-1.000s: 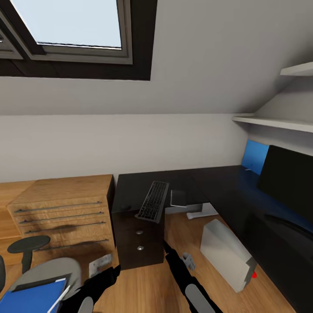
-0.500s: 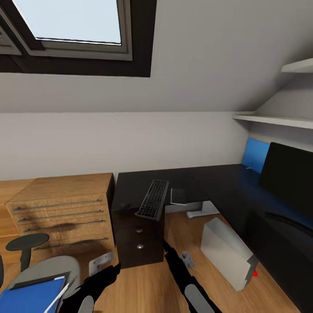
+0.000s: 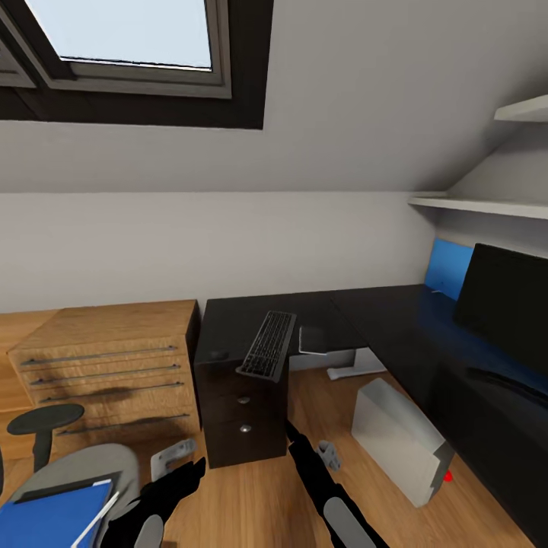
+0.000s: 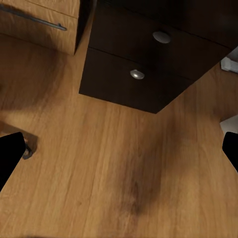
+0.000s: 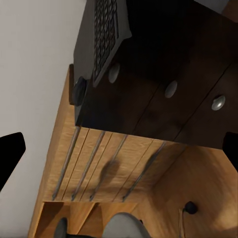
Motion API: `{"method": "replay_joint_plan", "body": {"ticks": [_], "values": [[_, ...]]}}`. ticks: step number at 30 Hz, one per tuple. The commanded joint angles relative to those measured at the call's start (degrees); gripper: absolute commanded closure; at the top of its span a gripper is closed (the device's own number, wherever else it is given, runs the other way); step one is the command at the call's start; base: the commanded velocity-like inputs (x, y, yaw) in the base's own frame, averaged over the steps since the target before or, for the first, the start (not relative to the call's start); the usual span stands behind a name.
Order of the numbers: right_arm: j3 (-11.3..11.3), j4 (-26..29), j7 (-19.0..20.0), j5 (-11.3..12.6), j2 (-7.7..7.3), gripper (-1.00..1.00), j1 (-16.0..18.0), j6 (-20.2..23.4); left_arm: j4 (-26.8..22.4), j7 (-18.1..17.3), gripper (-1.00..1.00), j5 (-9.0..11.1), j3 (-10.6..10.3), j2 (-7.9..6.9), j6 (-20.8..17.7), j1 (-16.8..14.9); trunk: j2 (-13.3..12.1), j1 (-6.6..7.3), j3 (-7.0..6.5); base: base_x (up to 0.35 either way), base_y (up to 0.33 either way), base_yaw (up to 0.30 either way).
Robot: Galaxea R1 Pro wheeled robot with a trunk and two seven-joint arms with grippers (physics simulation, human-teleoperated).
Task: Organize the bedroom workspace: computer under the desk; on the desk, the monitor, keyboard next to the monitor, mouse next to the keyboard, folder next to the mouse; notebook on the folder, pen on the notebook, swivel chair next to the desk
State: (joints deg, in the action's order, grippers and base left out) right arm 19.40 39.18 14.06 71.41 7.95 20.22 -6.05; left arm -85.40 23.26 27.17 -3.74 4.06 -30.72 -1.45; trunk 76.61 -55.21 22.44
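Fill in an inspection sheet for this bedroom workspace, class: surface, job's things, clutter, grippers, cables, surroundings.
Surface: black desk, corner-shaped.
Job's things: keyboard overhanging the desk's front edge; mouse beside it; monitor on the desk; computer on the floor; blue folder and pen on the chair.
Clutter: nothing seen.
Grippers: left gripper open, right gripper open, both empty.
Cables: nothing seen.
Surroundings: wooden dresser, skylight, shelves.
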Motion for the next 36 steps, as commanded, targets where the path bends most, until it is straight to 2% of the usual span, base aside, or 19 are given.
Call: {"method": "replay_joint_plan", "body": {"ticks": [1,8,15,17,21,22,23,26,30,31,32,34,35,36], "values": [[0.28,-0.07,0.2,0.58,-0.04,-1.0,0.05,-0.37,-0.19,0.55,-1.0,0.6,-0.05,-0.01,-0.11,-0.04,0.45,-0.23,0.25,0.0,0.0,0.0],[0.09,-0.16,0.27,0.8,-0.14,-1.0,0.04,-0.26,-0.89,0.55,-1.0,0.73,-0.04,-0.14,-0.53,-0.04,3.26,-1.76,1.51,0.0,0.0,0.0],[0.09,-0.15,0.08,0.84,-0.13,-1.0,0.08,-0.32,-1.07,0.55,-1.0,0.78,0.03,-0.19,-5.0,-0.04,6.07,-3.3,2.76,0.0,0.0,0.0],[0.05,-0.01,-1.21,0.89,-0.12,-1.0,0.04,-0.34,-1.11,0.54,-1.0,0.78,0.22,-0.24,-5.37,-0.04,6.87,-3.74,3.12,0.0,0.0,0.0],[0.13,0.53,-6.09,0.95,0.06,-1.0,0.11,-0.16,-1.16,0.55,-1.0,0.78,0.36,-0.27,-5.59,-0.04,8.48,-4.62,3.84,0.0,0.0,0.0],[0.17,0.79,-8.38,0.99,0.34,-1.0,0.24,-0.16,-1.17,0.55,-1.0,0.78,0.34,-0.23,-5.64,-0.04,8.88,-4.84,4.02,0.0,0.0,0.0],[0.18,0.83,-8.72,0.98,0.52,-1.0,0.31,-0.14,-1.18,0.55,-1.0,0.78,0.34,-0.22,-5.64,-0.04,9.28,-5.06,4.2,0.0,0.0,0.0],[0.19,0.64,-9.65,0.95,1.2,-1.0,1.95,-0.05,-1.23,0.55,-1.0,0.78,0.32,-0.2,-5.69,-0.04,10.48,-5.72,4.74,0.0,0.0,0.0],[0.09,-2.56,-10.79,1.58,1.59,-1.0,8.04,0.51,-2.42,0.5,-1.0,0.78,0.24,-0.2,-5.84,-0.04,12.09,-6.6,5.46,0.0,0.0,0.0],[0.01,-3.68,-10.94,2.1,1.61,-1.0,9.31,0.67,-2.81,0.49,-1.0,0.78,0.22,-0.2,-5.87,-0.04,12.49,-6.82,5.64,0.0,0.0,0.0],[-0.3,-7.52,-11.22,4.64,1.67,-1.0,13.29,1.11,-3.71,0.5,-1.0,0.78,0.18,-0.19,-6.04,-0.04,12.89,-7.03,5.82,0.0,0.0,0.0],[-0.52,-12.78,-11.25,9.96,1.7,-1.0,18.28,1.45,-4.29,0.48,-1.0,0.82,0.18,-0.19,-6.32,-0.04,13.69,-7.47,6.17,0.0,0.0,0.0],[-0.55,-13.79,-11.16,11.45,1.69,-1.0,19.3,1.58,-4.37,0.48,-1.0,0.83,0.19,-0.21,-6.44,-0.04,14.09,-7.69,6.35,0.0,0.0,0.0],[-0.6,-15.21,-10.84,14.31,1.65,-1.0,20.83,2.11,-4.48,0.47,-1.0,0.85,0.23,-0.24,-6.73,-0.04,14.49,-7.91,6.53,0.0,0.0,0.0]]}}
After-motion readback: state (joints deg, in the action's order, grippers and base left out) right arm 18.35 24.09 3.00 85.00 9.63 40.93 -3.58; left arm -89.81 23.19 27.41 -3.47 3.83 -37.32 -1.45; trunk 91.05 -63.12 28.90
